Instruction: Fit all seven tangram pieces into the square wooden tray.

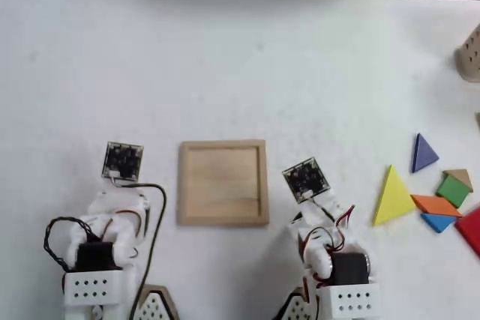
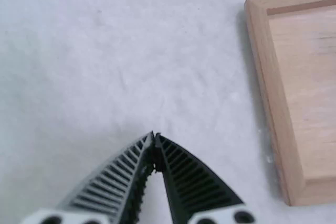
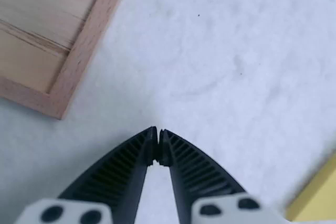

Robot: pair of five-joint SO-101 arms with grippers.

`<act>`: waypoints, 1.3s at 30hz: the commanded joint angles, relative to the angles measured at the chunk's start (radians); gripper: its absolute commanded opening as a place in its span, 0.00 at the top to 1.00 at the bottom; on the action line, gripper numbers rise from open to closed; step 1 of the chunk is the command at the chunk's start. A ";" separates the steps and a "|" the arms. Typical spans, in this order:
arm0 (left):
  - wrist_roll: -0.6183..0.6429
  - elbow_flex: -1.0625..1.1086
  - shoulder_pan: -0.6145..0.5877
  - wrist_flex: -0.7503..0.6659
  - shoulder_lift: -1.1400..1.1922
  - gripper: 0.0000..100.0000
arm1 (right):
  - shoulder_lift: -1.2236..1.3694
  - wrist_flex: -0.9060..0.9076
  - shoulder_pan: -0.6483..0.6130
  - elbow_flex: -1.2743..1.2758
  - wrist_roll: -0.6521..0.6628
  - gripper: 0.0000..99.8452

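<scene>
The square wooden tray [image 1: 223, 183] lies between the two arms with nothing inside it; its rim shows in the left wrist view [image 2: 268, 82] and the right wrist view [image 3: 84, 45]. The tangram pieces lie in a cluster at the right: a yellow triangle [image 1: 393, 197], blue triangle [image 1: 423, 153], green square [image 1: 453, 189], tan piece [image 1: 459, 177], orange piece [image 1: 436, 204], small blue triangle [image 1: 438, 221] and red piece [image 1: 471, 228]. My left gripper [image 2: 155, 139] is shut over bare table left of the tray. My right gripper [image 3: 158, 132] is shut just right of the tray, with the yellow triangle [image 3: 315, 195] nearby.
A pale perforated object [image 1: 469, 54] stands at the table's right edge. The white table [image 1: 240, 65] stretches wide behind the tray. Both arm bases sit at the near edge.
</scene>
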 commanded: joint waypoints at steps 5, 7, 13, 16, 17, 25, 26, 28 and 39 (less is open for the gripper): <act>-0.028 -0.009 0.061 0.011 -0.010 0.98 | -0.007 0.007 0.008 0.009 0.009 0.98; -0.032 -0.009 0.082 0.011 -0.010 0.98 | -0.010 0.007 0.008 0.009 0.011 0.98; -0.032 -0.057 0.082 0.003 -0.010 0.98 | -0.012 0.035 0.076 -0.044 0.012 0.98; -0.034 -0.130 0.081 0.009 -0.010 0.98 | -0.012 0.035 0.166 -0.074 0.012 0.98; -0.034 -0.149 0.084 0.011 -0.010 0.98 | -0.012 0.031 0.205 -0.078 0.012 0.98; -0.037 -0.413 0.130 -0.017 -0.005 0.98 | -0.012 0.035 0.397 -0.081 0.014 0.98; -0.031 -0.462 0.145 -0.015 -0.004 0.98 | -0.012 0.038 0.390 -0.081 0.014 0.98; -0.026 -0.563 0.168 -0.009 0.004 0.98 | -0.012 0.054 0.387 -0.098 0.023 0.98; 0.242 -1.183 0.421 0.032 0.812 0.98 | -0.012 0.058 0.387 -0.101 0.055 0.98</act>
